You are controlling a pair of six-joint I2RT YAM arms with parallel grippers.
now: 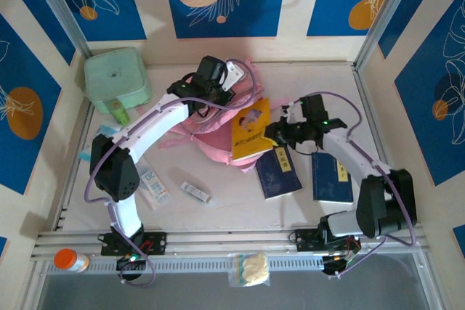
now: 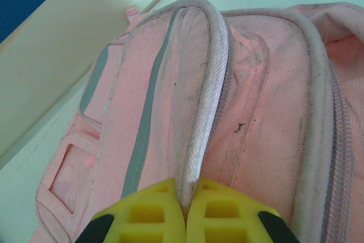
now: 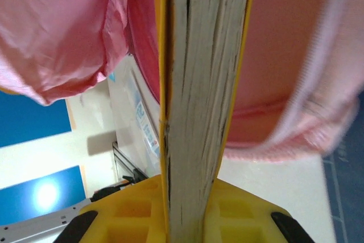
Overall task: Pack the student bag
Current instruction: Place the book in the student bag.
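The student bag (image 1: 207, 130), a pink fabric backpack, lies in the middle of the table. My left gripper (image 1: 218, 81) is over its far end. In the left wrist view this gripper (image 2: 186, 189) is shut on a pale piped rim (image 2: 199, 135) of the bag (image 2: 267, 112). My right gripper (image 1: 280, 130) is shut on a yellow-covered book (image 1: 251, 130) whose far end is at the bag's open mouth. In the right wrist view the right gripper (image 3: 190, 186) clamps the book (image 3: 202, 83) by its covers, page edge facing me, with pink bag fabric (image 3: 57, 27) hanging on both sides of it.
Two dark blue books (image 1: 278, 172) (image 1: 332, 177) lie to the right of the bag. A mint-green soft case (image 1: 116, 78) sits at the back left. Small packets (image 1: 155, 185) (image 1: 195, 192) lie front left. An orange-capped bottle (image 1: 70, 260) and a clear pouch (image 1: 251, 268) rest on the front rail.
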